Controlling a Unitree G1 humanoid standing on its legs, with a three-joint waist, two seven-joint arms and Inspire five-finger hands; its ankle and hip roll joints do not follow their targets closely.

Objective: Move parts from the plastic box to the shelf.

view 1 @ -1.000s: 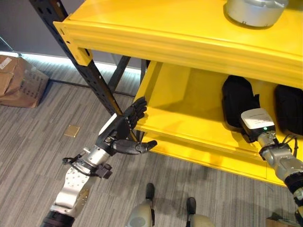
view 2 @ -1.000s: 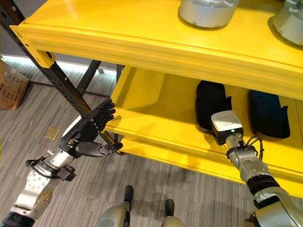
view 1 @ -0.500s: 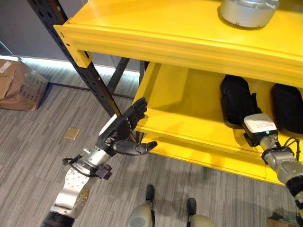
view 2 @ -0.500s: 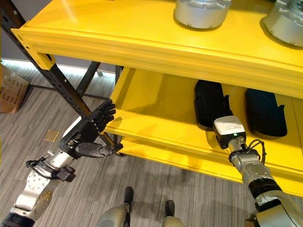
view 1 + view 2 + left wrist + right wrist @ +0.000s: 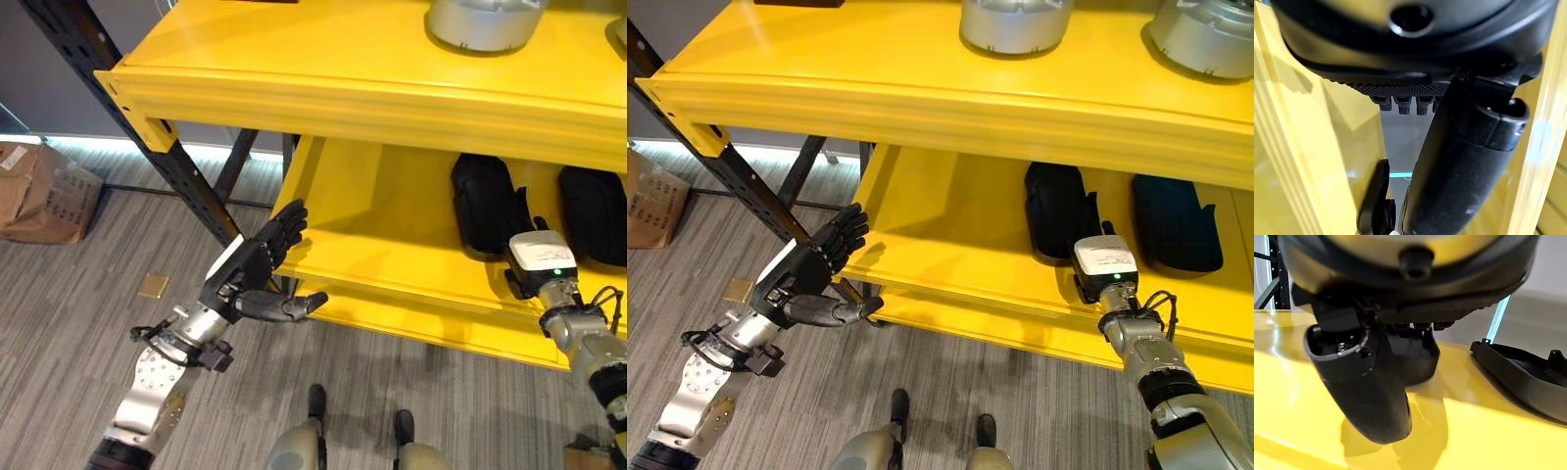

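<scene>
The right hand (image 5: 1366, 382) reaches onto the lower shelf (image 5: 950, 245) beside two black parts (image 5: 1056, 211), its fingers hidden, so I can't tell its grasp; withdrawing could drag one off, while the left hand (image 5: 257, 264) hovers spread and empty.

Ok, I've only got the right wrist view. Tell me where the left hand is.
Observer: The left hand is open and holds nothing, by the left end of the lower shelf.
Operator: Now count the black parts on that shelf.
Observer: Two black parts lie side by side, one left of the other.
Operator: Report the upper shelf.
Observer: A silver round part stands on the upper shelf, with a second silver part to its right.
</scene>
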